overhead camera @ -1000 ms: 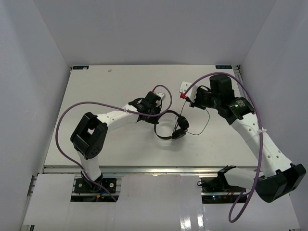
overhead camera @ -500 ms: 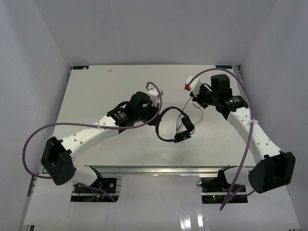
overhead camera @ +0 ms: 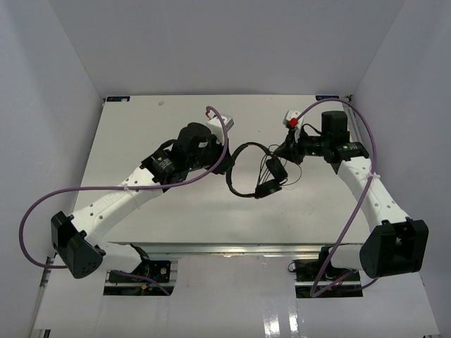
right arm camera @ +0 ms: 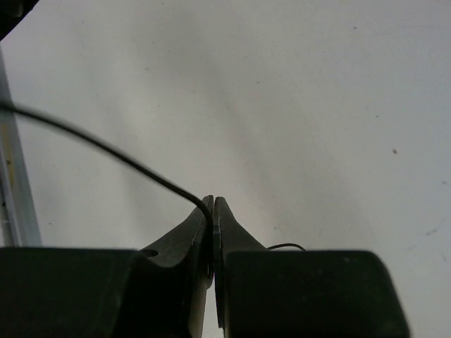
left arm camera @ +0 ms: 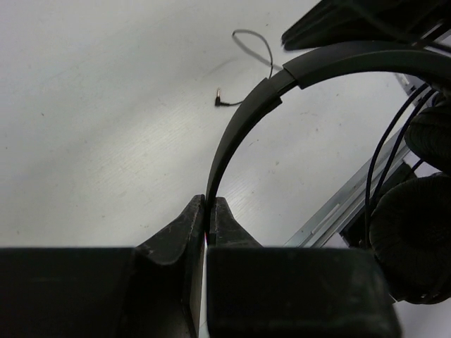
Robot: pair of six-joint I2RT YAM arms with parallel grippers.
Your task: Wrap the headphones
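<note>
**Desk:** What takes up most of the frame?

**Photographer:** A white, matte, rectangular table (overhead camera: 303, 211), boxed in by pale panels. Two white-and-black arms reach over it from the near edge. The left arm (overhead camera: 127, 197) stretches diagonally toward the middle and the right arm (overhead camera: 372, 193) bends in from the other side. Glossy purple cables (overhead camera: 84, 189) loop loosely around both.

**Desk:** And the headphones?

**Photographer:** The black headphones (overhead camera: 268, 187) are above the middle of the table, between the two wrists. The headband (left arm camera: 246, 120) is a thin, smooth, flat arc. The two earcups (left arm camera: 412, 239) are round with soft, grainy padding, bunched together on the side nearer the right arm. The earcups hang clear of the table.

**Desk:** What are the grippers doing?

**Photographer:** The left gripper (left arm camera: 208, 201) is clenched on the headband, its dark tapered fingers pressed against the strip with no gap showing. The right gripper (right arm camera: 211, 201) is pinched tight on the cord (right arm camera: 106, 151), a thin black line that runs up and away to the left in the right wrist view.

**Desk:** Anything smaller?

**Photographer:** Several strands of the cord hang past the earcups. Its small plug (left arm camera: 218, 101) hangs in the air beyond the headband.
</note>
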